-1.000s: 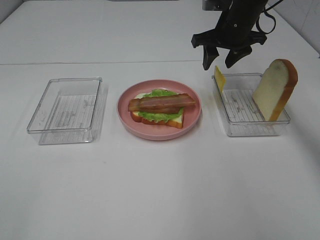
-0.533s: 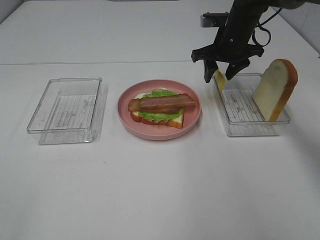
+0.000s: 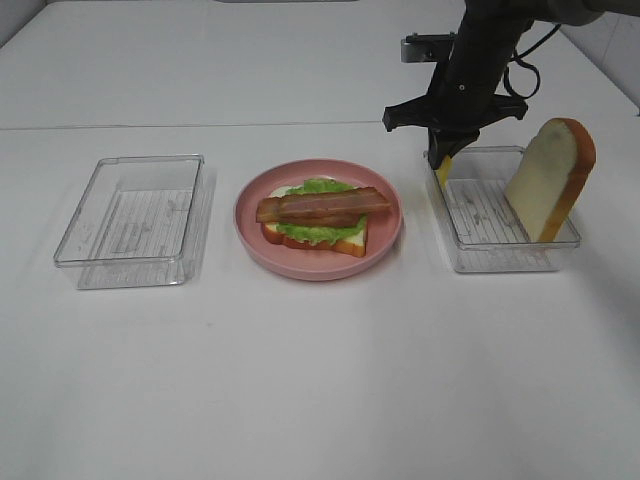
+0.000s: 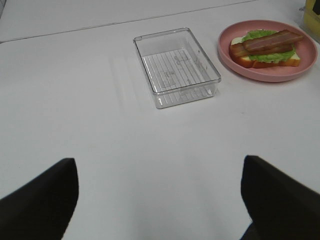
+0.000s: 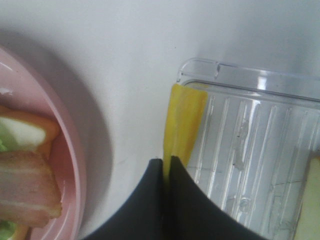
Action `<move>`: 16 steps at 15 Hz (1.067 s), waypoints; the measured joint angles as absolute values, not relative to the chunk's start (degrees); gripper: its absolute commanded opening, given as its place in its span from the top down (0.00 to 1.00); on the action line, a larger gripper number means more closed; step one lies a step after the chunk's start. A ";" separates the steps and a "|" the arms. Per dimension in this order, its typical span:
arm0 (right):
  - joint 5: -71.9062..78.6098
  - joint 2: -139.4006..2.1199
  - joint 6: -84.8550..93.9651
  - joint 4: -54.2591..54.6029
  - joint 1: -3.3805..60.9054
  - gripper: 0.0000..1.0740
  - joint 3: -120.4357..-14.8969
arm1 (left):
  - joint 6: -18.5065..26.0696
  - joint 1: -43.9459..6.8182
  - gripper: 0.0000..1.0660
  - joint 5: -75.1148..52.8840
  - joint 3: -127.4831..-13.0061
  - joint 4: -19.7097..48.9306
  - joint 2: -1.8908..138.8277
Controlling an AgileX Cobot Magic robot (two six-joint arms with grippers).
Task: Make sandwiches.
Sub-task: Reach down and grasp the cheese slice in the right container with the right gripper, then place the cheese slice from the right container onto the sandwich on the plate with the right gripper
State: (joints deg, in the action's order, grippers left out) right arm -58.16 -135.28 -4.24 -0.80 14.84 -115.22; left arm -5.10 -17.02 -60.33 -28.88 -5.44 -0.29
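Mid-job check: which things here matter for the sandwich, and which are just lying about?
Job: cheese slice, pinched by right gripper; leaning bread slice; stacked bacon, lettuce, bottom bread.
Lying about: left tray; pink plate and right tray only hold parts.

White bread [image 3: 342,243] with orange-brown crust laid flat on plate [image 3: 249,226], topped by green lettuce [image 3: 320,186] and brown bacon strips [image 3: 322,206], thin yellow cheese [image 3: 443,169] stood on edge inside tray [image 3: 500,263] at wall nearest plate, pinched by right gripper [image 3: 440,160], second slice [image 3: 548,178] leaned upright at tray's opposite side.

Clear ribbed plastic tray [image 3: 140,222]; smooth pink plate [image 3: 320,271]; matt yellow cheese [image 5: 184,116]
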 measured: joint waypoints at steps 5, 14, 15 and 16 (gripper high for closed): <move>-58.61 -134.07 -4.24 -1.89 14.84 1.00 -115.22 | -5.10 -17.02 0.22 -60.33 -28.88 -5.44 -0.29; -62.57 -123.07 10.43 28.59 14.84 1.00 -114.48 | -5.10 -17.02 0.22 -60.33 -28.88 -5.44 -0.29; -62.85 -123.64 12.89 33.75 14.84 1.00 -113.04 | -5.10 -17.02 0.22 -60.33 -28.88 -5.44 -0.29; -62.91 -123.87 13.69 35.75 14.84 1.00 -112.30 | -5.10 -17.02 0.22 -60.33 -28.88 -5.44 -0.29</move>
State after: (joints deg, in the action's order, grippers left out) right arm -62.91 -123.87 13.69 35.75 14.84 -112.30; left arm -5.10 -17.02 -60.33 -28.88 -5.44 -0.29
